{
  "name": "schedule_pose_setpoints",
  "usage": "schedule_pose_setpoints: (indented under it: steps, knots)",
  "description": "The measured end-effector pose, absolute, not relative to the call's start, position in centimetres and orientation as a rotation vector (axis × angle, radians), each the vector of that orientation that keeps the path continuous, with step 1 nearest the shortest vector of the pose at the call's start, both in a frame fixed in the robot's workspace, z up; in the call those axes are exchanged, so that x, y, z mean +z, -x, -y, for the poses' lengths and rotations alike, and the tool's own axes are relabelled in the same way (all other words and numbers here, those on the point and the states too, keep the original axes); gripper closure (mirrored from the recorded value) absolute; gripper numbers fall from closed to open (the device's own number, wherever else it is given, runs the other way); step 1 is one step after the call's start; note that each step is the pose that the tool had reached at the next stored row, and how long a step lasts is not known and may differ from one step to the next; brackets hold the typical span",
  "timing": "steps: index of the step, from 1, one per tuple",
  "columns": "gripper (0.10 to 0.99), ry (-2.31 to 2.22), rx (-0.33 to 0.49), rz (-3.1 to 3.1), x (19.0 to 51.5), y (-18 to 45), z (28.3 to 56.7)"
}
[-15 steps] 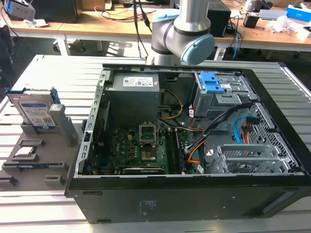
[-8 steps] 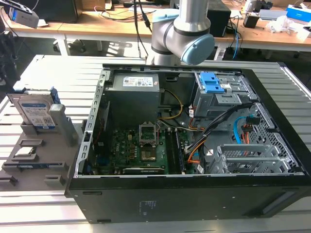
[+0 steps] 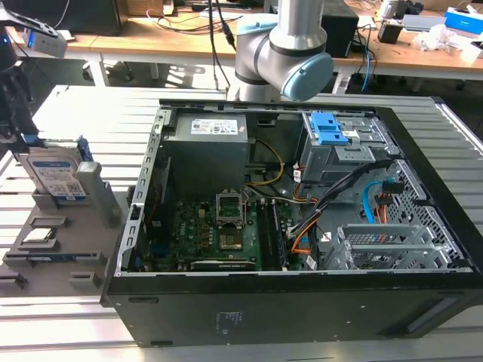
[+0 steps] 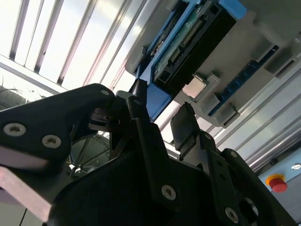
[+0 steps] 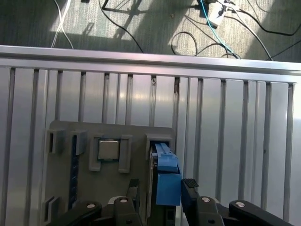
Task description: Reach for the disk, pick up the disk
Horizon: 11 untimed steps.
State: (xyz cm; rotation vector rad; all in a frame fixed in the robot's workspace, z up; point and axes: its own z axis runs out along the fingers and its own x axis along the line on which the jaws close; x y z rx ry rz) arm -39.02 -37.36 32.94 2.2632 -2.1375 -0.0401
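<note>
Between the gripper's (image 5: 162, 184) parted jaws we find the disk (image 5: 167, 162), standing on edge in a slot of the grey holder (image 5: 63, 181). The fingers (image 5: 190, 184) flank its blue bracket, apparently not yet touching it. In our judgement, a sound grasp needs the jaws centred and square to the flat faces, and any lift kept straight along the slot. A chip (image 5: 108, 149) sits in the neighbouring recess. The open case (image 3: 302, 226) lies just beside the holder, on the exterior view's right.
</note>
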Motion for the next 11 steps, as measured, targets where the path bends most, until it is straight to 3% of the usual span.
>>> schedule_pose_setpoints:
  steps: [11]
  knots:
    - [0.604,-2.261,-0.044,2.136,30.4,38.6,37.0]
